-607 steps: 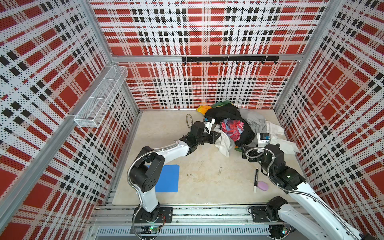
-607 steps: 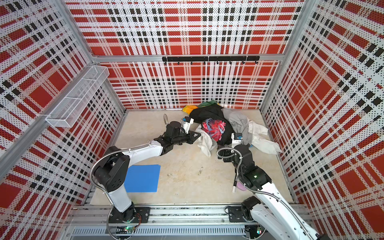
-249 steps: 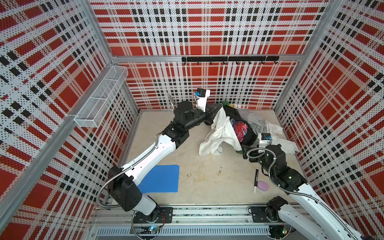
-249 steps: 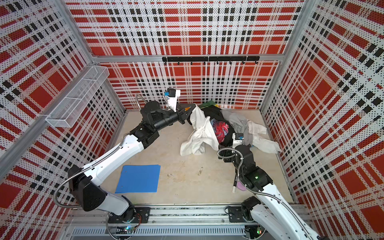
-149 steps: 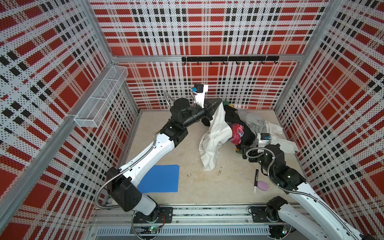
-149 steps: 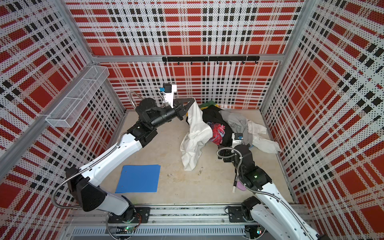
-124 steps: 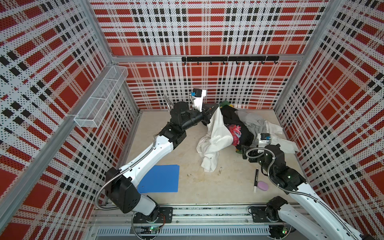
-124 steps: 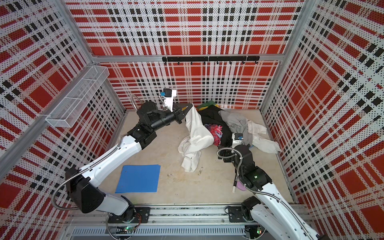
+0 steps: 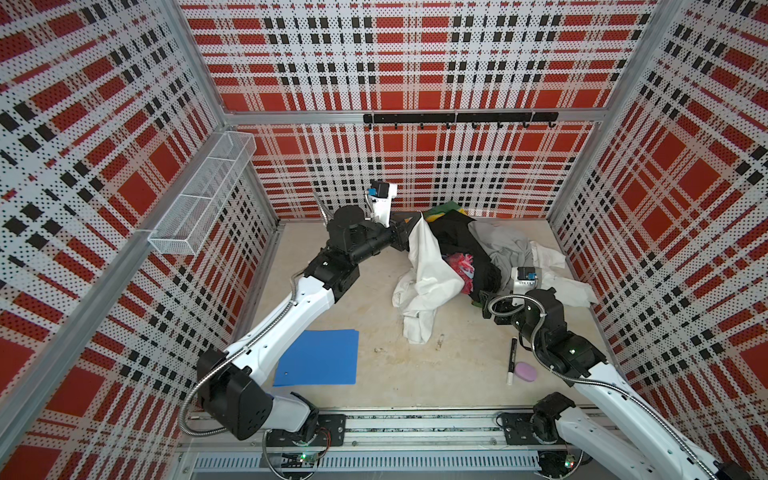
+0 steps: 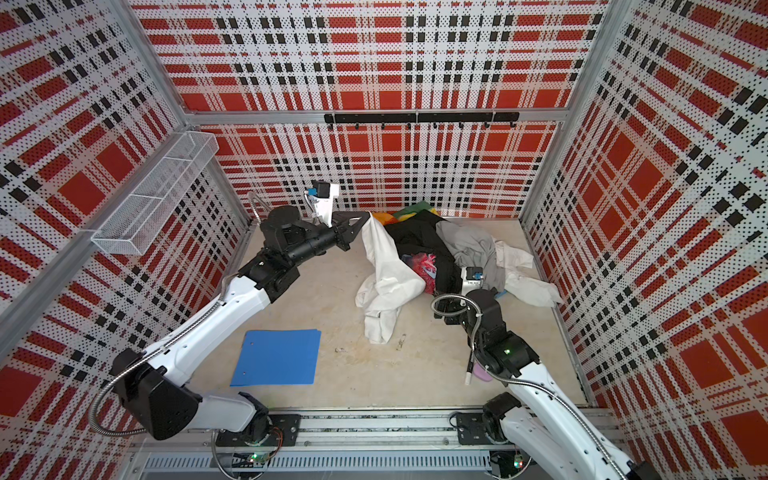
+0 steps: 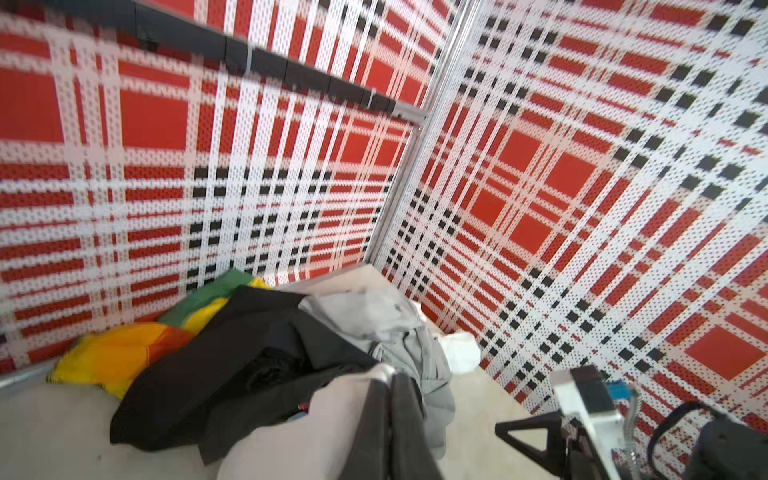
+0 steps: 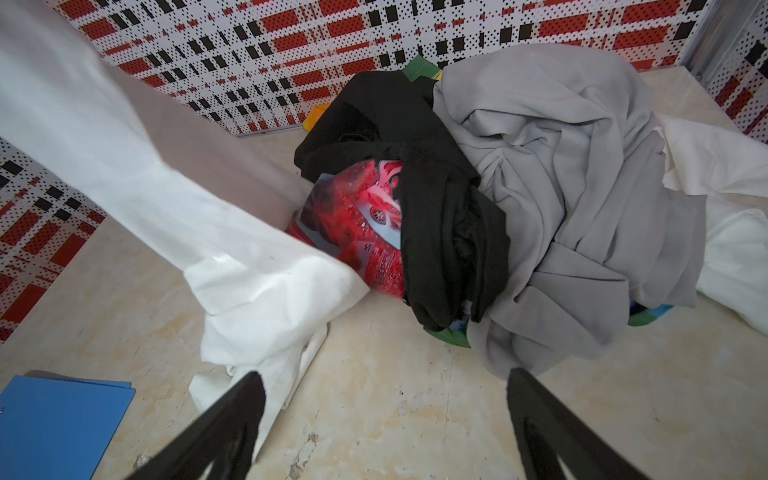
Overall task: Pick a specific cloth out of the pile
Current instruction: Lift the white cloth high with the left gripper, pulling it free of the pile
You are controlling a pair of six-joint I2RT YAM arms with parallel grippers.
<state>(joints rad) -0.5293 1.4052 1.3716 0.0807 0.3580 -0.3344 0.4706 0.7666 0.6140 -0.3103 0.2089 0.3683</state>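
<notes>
**A:** Got the white one out yet?

**B:** Nearly. My left pincer (image 10: 362, 217), clamped on the cloth (image 9: 428, 274), has swung up from the pile (image 9: 498, 245) to the table's (image 9: 374, 316) back edge. Cloth's mostly dragged clear, tail slumped mid-table, one side touching the pile. I reckon one more pull frees it.

**A:** Other arm?

**B:** Right pincer (image 12: 384, 378) gapes wide, empty, hovering at the pile's front.

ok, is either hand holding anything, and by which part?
Left hand is shut on the white cloth, pinching its raised top end; the rest hangs to the tabletop. Right hand is open and empty.
</notes>
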